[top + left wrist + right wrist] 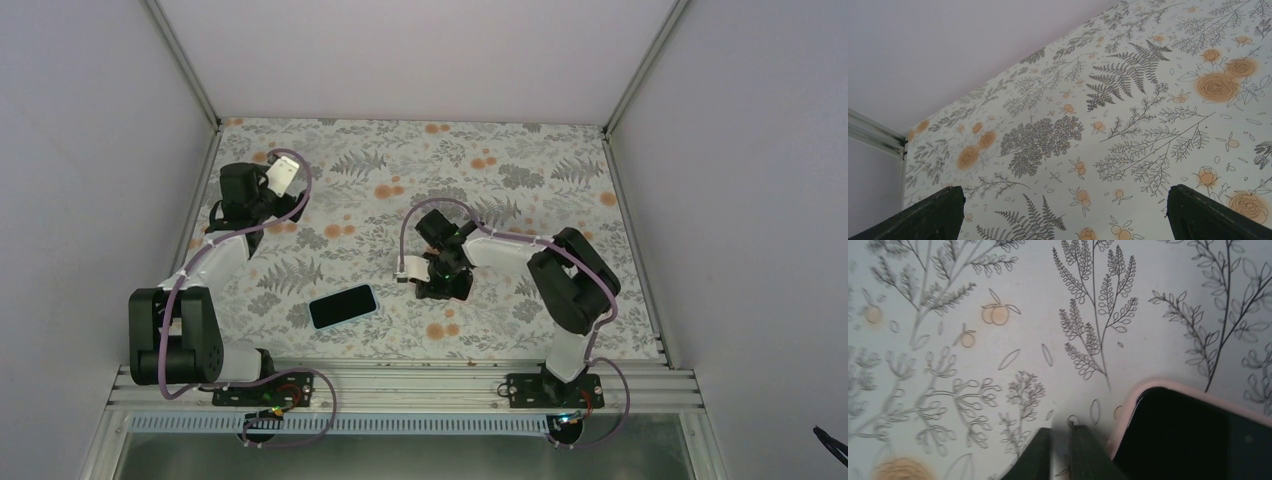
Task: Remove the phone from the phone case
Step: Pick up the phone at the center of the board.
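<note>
Plain pale lilac walls [400, 50] enclose a table [540, 150] covered in fern-and-orange-flower print, evenly lit

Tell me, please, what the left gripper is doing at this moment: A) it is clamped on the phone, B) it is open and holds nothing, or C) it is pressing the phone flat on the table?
B: in the left wrist view the left gripper has its fingers wide apart with only the patterned table between them, and the top view shows the phone lying well away from it.
</note>
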Robot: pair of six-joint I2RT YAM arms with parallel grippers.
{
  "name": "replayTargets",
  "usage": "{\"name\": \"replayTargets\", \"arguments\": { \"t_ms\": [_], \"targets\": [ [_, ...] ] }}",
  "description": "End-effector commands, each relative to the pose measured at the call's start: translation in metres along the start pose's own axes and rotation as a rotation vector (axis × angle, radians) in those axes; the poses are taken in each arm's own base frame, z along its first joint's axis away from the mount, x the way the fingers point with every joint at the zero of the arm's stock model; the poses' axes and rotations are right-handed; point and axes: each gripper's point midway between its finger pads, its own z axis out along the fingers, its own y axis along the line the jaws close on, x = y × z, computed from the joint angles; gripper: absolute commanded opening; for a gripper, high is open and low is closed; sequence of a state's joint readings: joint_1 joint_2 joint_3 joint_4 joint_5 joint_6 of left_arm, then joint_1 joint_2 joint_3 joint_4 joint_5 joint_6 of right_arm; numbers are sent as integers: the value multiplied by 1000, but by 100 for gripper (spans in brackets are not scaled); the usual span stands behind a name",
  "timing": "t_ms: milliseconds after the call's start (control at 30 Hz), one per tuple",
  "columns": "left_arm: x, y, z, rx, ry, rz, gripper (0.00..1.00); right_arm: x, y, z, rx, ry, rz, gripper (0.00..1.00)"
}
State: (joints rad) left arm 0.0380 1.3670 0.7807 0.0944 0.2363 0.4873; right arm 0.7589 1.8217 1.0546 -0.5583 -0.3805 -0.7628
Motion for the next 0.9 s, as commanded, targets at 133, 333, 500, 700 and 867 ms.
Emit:
{"name": "replayTargets", "arguments": {
  "t_ms": [133, 333, 500, 700, 867],
  "targets": [
    [-4, 4, -11, -13, -23, 22, 100, -23, 26, -59, -32, -50, 15, 52],
    [-6, 1, -9, 13, -34, 11, 100, -9, 13, -86, 152, -4, 99, 100],
    [-11, 1, -8, 29, -44, 0, 100, 6, 4, -76, 198, 53, 155, 100],
    [-8, -1, -11, 27, -36, 2, 100, 23, -9, -59, 256, 98, 186, 100],
    [-3, -2, -13, 20, -26, 5, 100, 40, -27, -51, 343, 149, 207, 100]
  ]
}}
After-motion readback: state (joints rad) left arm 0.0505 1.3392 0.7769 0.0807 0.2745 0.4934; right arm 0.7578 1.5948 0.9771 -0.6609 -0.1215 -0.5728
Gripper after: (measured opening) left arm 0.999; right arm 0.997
